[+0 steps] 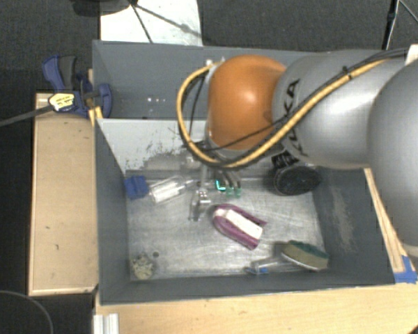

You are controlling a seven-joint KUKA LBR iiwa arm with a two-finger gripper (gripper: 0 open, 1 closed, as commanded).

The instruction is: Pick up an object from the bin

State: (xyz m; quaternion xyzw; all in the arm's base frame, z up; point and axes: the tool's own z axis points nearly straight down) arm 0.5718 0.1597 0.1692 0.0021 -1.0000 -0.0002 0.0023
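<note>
Camera view. The arm [348, 110] is coming in from 3 o'clock, with its orange cover [240, 103] hanging over the back half of the bin [146, 82] and a cable [184, 106] looping round that cover.

The gripper [199, 206] is sitting low under the cover, near the middle of the bin floor. Released or clenched: cannot tell, and nothing is showing as gripped.

Two things are lying nearest the gripper. A clear tube [168, 190] is lying just beside it at 9 o'clock, tilted across the floor. A purple and white pack [238, 227] is lying just beside it at 4 o'clock. Whether the gripper is touching either one is not clear, and which is the pick cannot be told.

- A blue piece [134, 186] is sitting at the tube's far end, toward 9 o'clock and near the left wall.
- A black disc [292, 179] is lying at 2 o'clock from the gripper, partly under the arm.
- A brush [303, 254] with a green back is lying at 4 o'clock, near the front wall.
- A grey lump [144, 265] is resting alone in the 7 o'clock corner, well apart from the rest.
</note>
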